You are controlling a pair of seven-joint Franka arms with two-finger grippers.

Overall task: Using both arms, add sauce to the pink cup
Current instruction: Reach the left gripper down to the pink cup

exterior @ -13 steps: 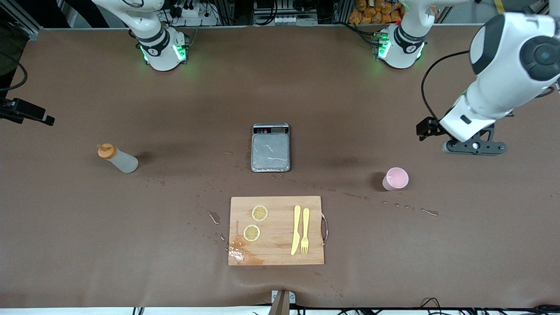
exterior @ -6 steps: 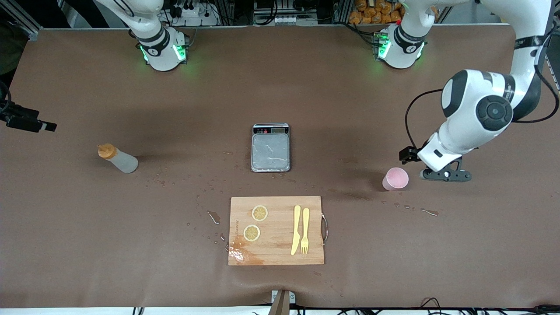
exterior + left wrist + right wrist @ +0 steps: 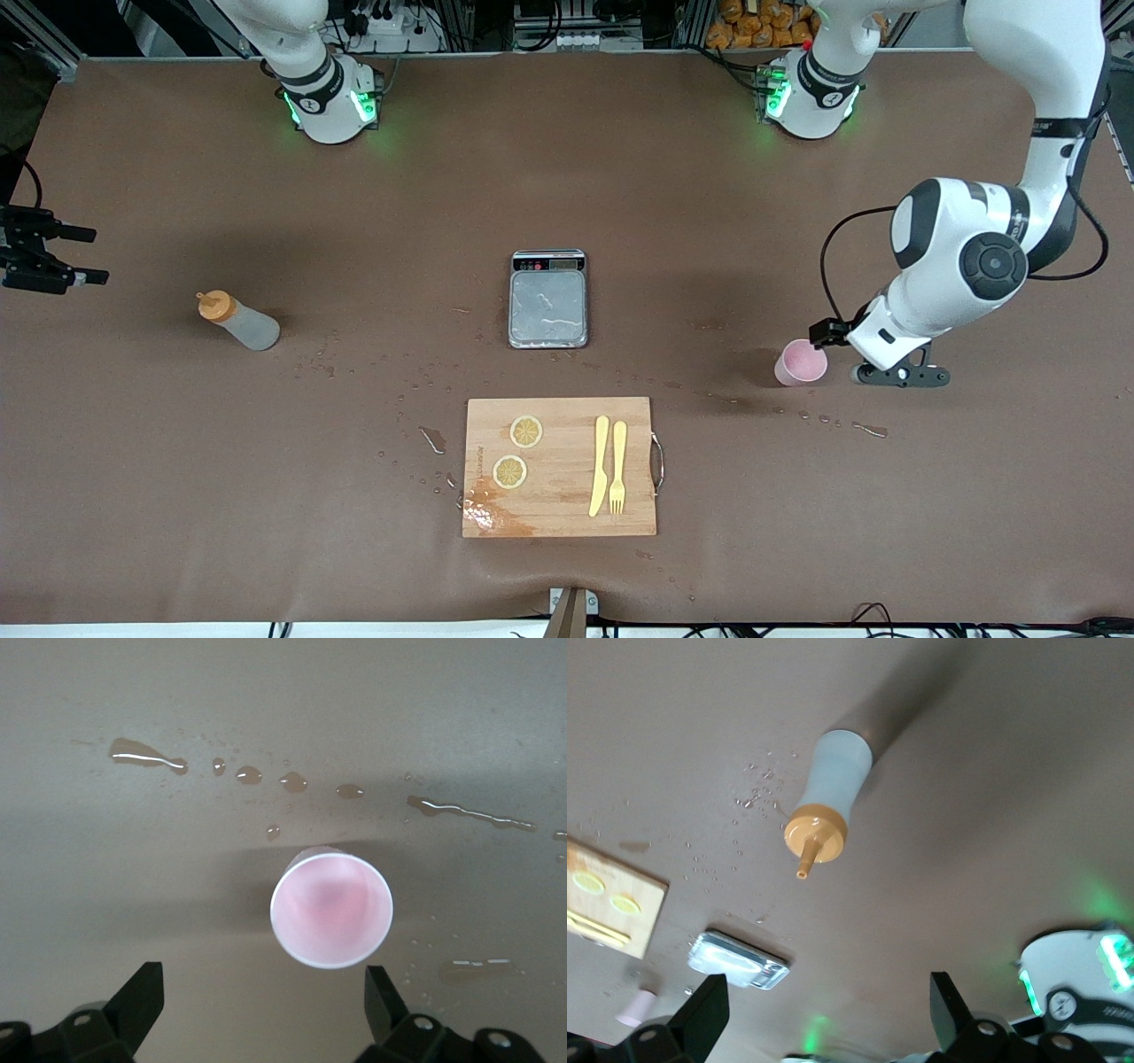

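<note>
The sauce bottle (image 3: 237,321), whitish with an orange nozzle cap, stands on the brown table toward the right arm's end; the right wrist view shows the bottle (image 3: 830,793) well away from the fingers. My right gripper (image 3: 89,256) hangs open and empty over that end of the table, apart from the bottle. The pink cup (image 3: 801,363) stands upright toward the left arm's end. My left gripper (image 3: 899,375) is near it, still well above the table, open. In the left wrist view the pink cup (image 3: 331,909) lies just ahead of the black fingertips (image 3: 383,992), not between them.
A grey scale (image 3: 548,299) sits mid-table. Nearer the front camera lies a wooden cutting board (image 3: 567,425) with two lemon slices (image 3: 526,431), a yellow knife and a fork (image 3: 617,467). Spilled droplets (image 3: 833,421) are scattered around the cup and board.
The left arm has come down near the pink cup, still above it. The right gripper has come down and turned at its end. Both stayed open.
</note>
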